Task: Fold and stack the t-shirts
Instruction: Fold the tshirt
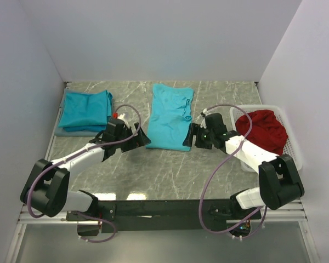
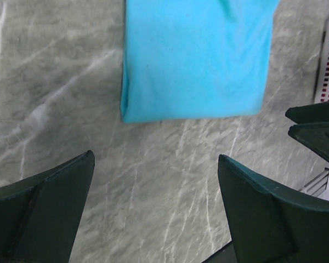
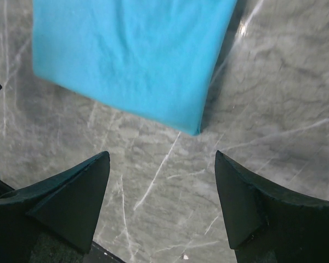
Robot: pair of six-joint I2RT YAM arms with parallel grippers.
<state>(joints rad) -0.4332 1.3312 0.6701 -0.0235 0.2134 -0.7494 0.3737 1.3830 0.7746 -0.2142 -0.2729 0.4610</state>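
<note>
Both claws are wide open, holding nothing: left gripper (image 1: 140,139) and right gripper (image 1: 193,137) sit just off the near corners of the shirt (image 1: 170,118). I'd pinch both corners evenly and carry that edge to the far end so it folds square. It's a long turquoise strip in the middle of the table (image 1: 170,170), a bit rumpled at the far end; the stack (image 1: 86,109) sits far left

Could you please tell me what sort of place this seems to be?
Probably a lab test booth for robot laundry folding: plain white walls box in a marble-patterned table, with turquoise t-shirts and a white basket of red cloth laid out.
</note>
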